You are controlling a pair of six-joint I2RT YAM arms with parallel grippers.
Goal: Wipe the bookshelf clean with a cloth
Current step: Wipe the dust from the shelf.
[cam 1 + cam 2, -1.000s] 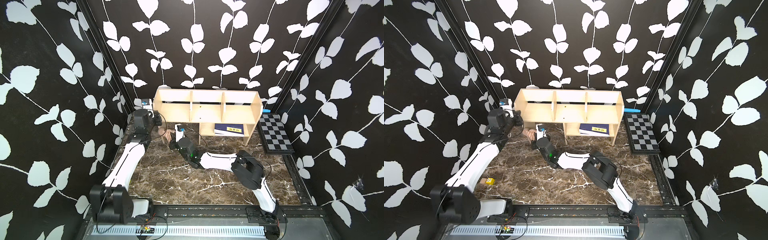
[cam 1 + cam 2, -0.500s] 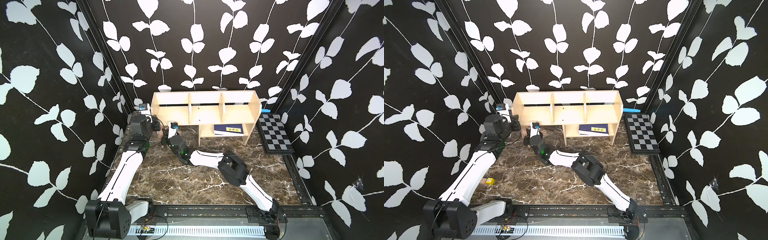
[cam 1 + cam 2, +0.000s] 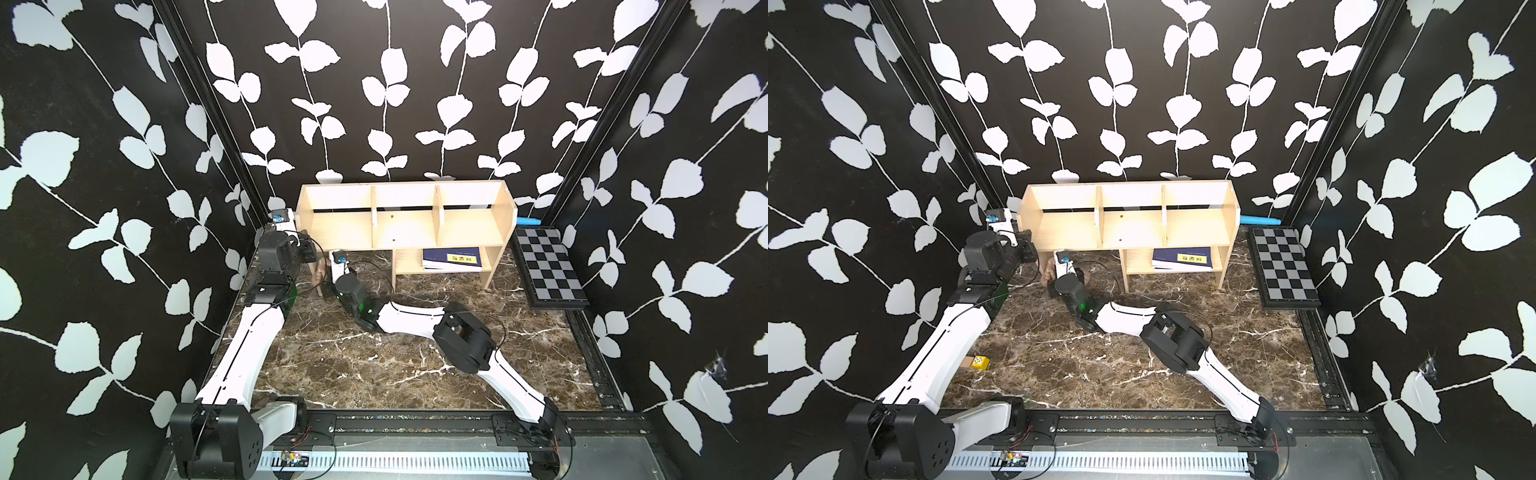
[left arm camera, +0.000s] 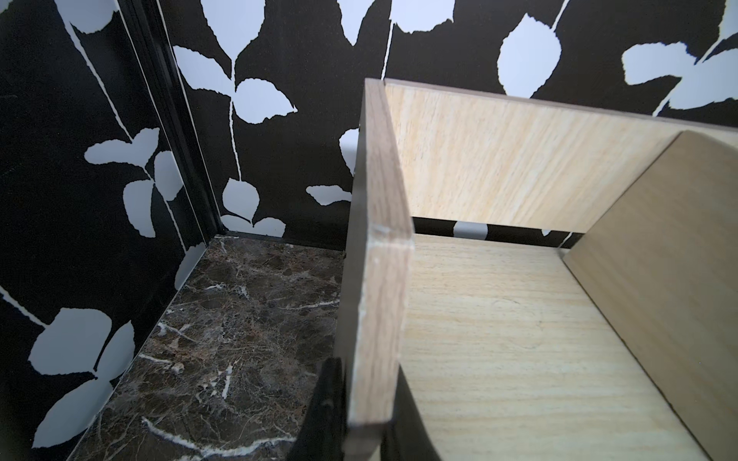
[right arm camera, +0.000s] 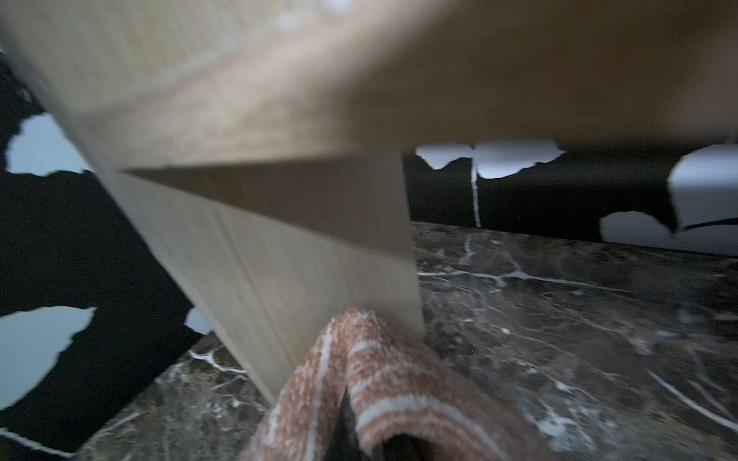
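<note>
**A:** At the back of the marble table [image 3: 374,353], in both top views, the bookshelf [image 3: 469,228] stands close to the wall. The left gripper [image 3: 312,250] is at its left end panel. The right gripper [image 3: 330,272] is low, under the left compartment, with the cloth [image 3: 319,270] just beside the left leg.

**B:** What can go wrong there?

**A:** I think the shelf can slide or tip. It looks light, and the right arm presses sideways on one leg only. Then the dark blue book [image 3: 451,258] on the lower shelf may slip out. The chequered board [image 3: 546,270] is also near the right end and may get a push.

**B:** And the left wrist view?

**A:** The fingers [image 4: 325,411] are clamped on the front edge of the end panel [image 4: 379,279], one on each side. It is a narrow edge. A hard wipe may twist the panel out of this hold.

**B:** The right wrist view?

**A:** It is blurred. The cloth [image 5: 359,383] is folded over the fingers, which are pressed together on it. One fold seems to touch the left leg [image 5: 319,271], well above the table. If the cloth drags on the leg, it may bunch or pull out of the grip. Then a bare finger would scrape the wood.
</note>
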